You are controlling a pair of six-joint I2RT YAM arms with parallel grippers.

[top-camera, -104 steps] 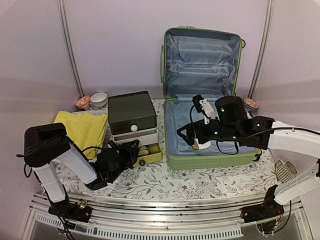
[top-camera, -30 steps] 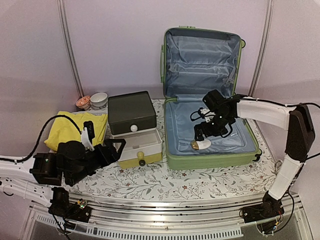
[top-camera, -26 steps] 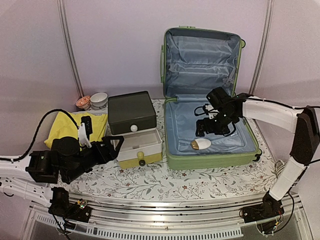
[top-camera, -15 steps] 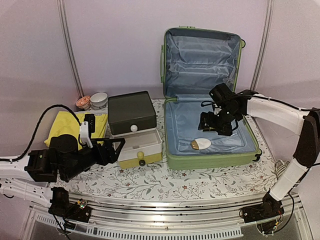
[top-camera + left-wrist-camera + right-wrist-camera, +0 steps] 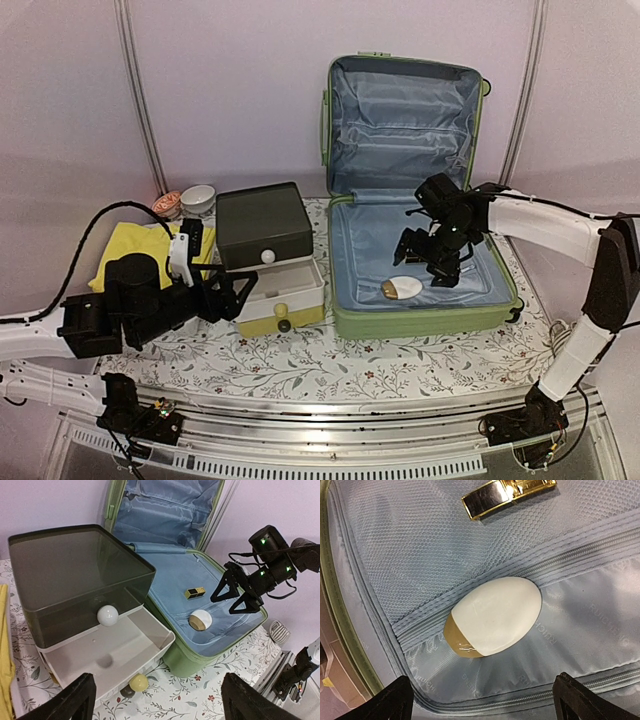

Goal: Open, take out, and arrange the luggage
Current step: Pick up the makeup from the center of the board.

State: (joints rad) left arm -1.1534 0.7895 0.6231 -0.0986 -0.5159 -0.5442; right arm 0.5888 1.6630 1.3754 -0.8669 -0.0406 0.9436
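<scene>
The luggage [image 5: 420, 318] lies open on the right of the table, a light-green suitcase with its blue-lined lid upright against the wall. On its lining rest a white-and-tan egg-shaped item [image 5: 403, 288] [image 5: 495, 615] [image 5: 200, 619] and a small gold-and-black bar [image 5: 507, 495] [image 5: 194, 593]. My right gripper [image 5: 425, 262] [image 5: 485, 702] hovers open just above the egg-shaped item, touching nothing. My left gripper [image 5: 238, 292] [image 5: 160, 702] is open and empty, held above the table in front of the drawer box.
The dark-lidded drawer box [image 5: 263, 225] stands left of the suitcase, its white drawer [image 5: 100, 650] pulled out and empty above a yellow one [image 5: 270, 320]. A yellow cloth [image 5: 150, 250] and small bowls [image 5: 190, 200] lie at the far left.
My right gripper came down toward the egg-shaped item, drifted right and now hangs over it. My left arm has risen and drawn back a little from the drawer box. The white drawer stands open.
</scene>
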